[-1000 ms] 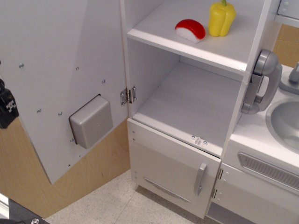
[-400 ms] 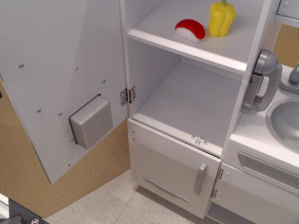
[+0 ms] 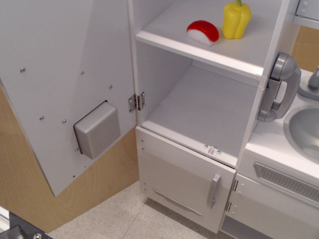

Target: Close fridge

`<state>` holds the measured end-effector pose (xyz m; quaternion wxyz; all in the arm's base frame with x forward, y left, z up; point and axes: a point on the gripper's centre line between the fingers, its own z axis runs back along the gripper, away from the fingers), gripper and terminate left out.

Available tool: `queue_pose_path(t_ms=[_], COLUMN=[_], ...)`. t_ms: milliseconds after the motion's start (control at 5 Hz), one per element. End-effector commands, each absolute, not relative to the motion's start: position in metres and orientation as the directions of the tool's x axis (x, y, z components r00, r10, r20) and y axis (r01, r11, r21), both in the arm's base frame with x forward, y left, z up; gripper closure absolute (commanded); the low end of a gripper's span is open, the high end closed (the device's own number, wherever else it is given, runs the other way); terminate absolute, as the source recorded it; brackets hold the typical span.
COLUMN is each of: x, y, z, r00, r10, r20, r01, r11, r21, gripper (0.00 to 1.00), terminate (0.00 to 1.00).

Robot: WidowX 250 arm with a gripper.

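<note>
Claw out of view, its state unknowable; the fridge (image 3: 209,99) door (image 3: 65,74) hangs wide open, awaiting a push.

Fridge (image 3: 209,107) white throughout, shelves white. Its open door (image 3: 65,74) white inside, with a grey box (image 3: 97,129). Upper shelf carried a yellow pepper (image 3: 236,19) and a red-and-white sushi piece (image 3: 203,32). Phone (image 3: 278,87) grey. Wall panel (image 3: 22,184) pale wood; floor (image 3: 114,219) beige, speckled.
</note>
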<state>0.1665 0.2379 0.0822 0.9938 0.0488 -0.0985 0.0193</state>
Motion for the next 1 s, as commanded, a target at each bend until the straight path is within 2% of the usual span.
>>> queue_pose_path(t_ms=[0,200,400,600,800], x=[0.187,0.201,0.206,0.200,0.187], y=[0.253,0.260,0.251,0.235,0.213], z=[0.099,0.102,0.097,0.094,0.091], r00=[0.978,0.984,0.988,0.996,0.994], r10=[0.098,0.138,0.118,0.023,-0.107], r20=[0.184,0.116,0.097,0.089,0.032], r01=[-0.123,-0.150,-0.129,-0.035,0.101], r11=[0.984,0.983,0.985,0.990,0.984], r21=[0.126,0.106,0.118,0.136,0.149], gripper=[0.00,0.00,0.00,0.00,0.00], terminate=[0.00,0.00,0.00,0.00,0.00])
